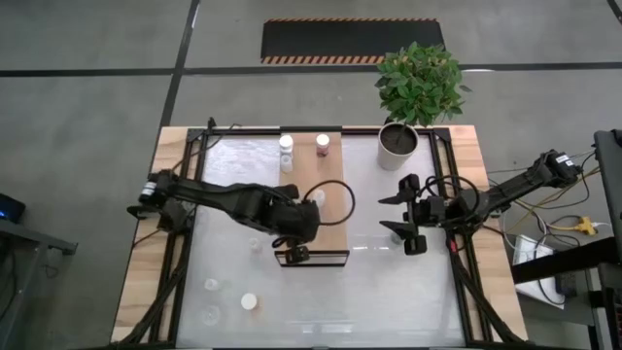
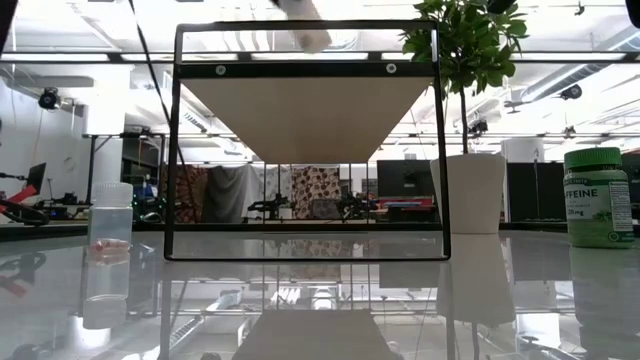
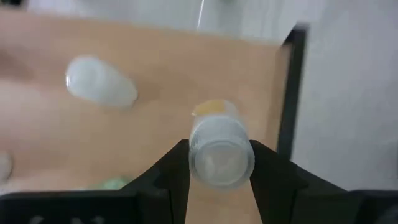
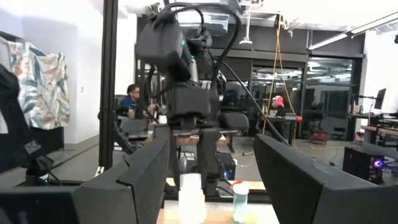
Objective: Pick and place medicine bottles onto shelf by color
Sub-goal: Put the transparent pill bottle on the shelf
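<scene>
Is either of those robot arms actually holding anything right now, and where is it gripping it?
Yes. The left gripper holds a white-capped bottle above the shelf, its fingers pressing opposite sides of the cap end. The right gripper is open and holds nothing.

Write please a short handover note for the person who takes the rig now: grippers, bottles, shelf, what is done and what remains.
Left gripper: shut on a white-capped bottle, held above the shelf.
Right gripper: open, empty, waiting right of the shelf.
Done: a white bottle and a maroon bottle stand at the shelf's far end.
Left: set down the held bottle; several bottles remain on the table, near left, and the green-topped bottle.
</scene>
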### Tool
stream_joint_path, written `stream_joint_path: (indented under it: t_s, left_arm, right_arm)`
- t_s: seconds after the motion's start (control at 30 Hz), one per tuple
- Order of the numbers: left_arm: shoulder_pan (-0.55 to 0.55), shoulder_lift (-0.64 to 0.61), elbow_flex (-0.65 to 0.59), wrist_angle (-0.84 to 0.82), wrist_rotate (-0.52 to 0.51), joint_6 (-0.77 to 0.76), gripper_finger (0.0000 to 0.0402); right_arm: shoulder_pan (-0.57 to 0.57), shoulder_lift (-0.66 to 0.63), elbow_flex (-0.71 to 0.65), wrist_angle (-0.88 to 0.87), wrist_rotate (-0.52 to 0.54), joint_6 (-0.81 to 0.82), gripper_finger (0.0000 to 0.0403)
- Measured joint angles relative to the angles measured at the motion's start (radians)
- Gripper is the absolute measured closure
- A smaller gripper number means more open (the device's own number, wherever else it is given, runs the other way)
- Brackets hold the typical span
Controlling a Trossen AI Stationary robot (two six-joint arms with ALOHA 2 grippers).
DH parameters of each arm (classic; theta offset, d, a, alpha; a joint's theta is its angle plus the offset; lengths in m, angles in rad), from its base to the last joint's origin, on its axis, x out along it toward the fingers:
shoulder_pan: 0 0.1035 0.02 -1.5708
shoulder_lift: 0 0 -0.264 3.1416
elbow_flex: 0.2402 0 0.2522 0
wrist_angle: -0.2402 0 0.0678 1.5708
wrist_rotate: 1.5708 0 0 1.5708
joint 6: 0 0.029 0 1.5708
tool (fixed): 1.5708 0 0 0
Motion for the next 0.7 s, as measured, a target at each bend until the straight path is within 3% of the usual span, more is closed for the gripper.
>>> stream_joint_path:
  t_s: [0.17,0.4,0.7]
  left_arm:
    - [0.006,0.074,0.091,-0.164,0.028,-0.036,0.0286]
    - [0.004,0.101,0.088,-0.268,0.131,-0.046,0.0286]
    - [0.009,0.098,0.087,-0.291,0.15,-0.046,0.0286]
  right_arm:
    - [0.0,0.001,0.0,-0.004,0.003,0.0,0.0177]
    - [0.0,0.007,0.0,-0.007,0.024,0.0,0.0177]
    - [0.0,0.007,0.0,-0.008,0.024,0.0,0.0177]
